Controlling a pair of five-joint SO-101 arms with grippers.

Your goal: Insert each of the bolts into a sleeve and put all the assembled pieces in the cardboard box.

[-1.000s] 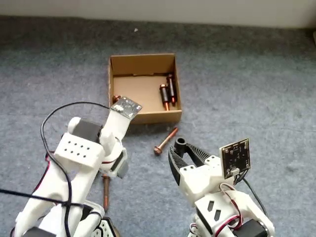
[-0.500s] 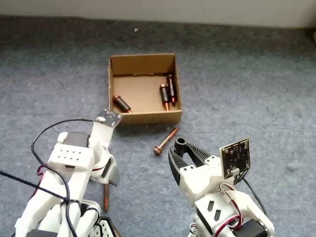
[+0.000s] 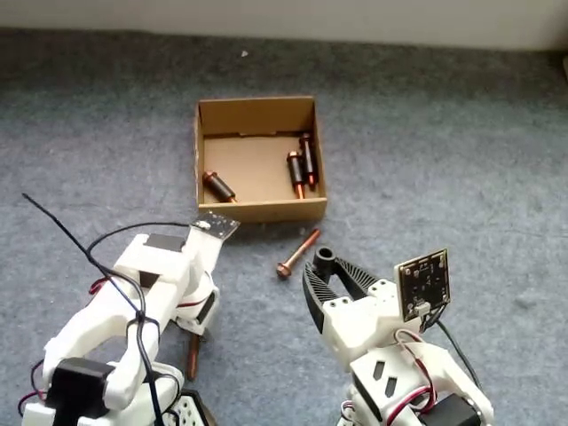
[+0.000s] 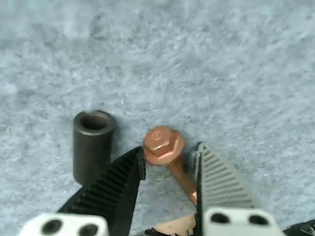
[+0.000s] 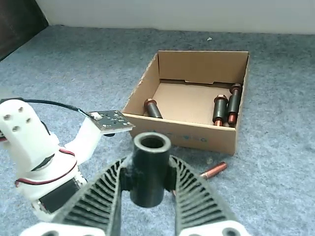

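- I see my left fingers (image 4: 118,182) open, straddling a bolt (image 4: 164,146) on the carpet (image 4: 221,73), a loose sleeve (image 4: 92,145) just beside.
- My right fingers (image 5: 192,196) clamp an upright sleeve (image 5: 151,147), near side of the box (image 3: 257,211).

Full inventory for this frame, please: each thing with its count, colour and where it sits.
cardboard box: one, brown, open, on the carpet beyond both arms
assembled pieces: three, copper bolts in dark sleeves, inside the box, one toward the left arm's side, two toward the right arm's
loose bolt: one, copper, on the carpet just in front of the box
second bolt: one, copper, on the carpet at the left hand
loose sleeve: one, dark grey, lying beside the second bolt
held sleeve: one, black, upright
carpet: grey
left hand: open, astride the second bolt
right hand: shut on the held sleeve
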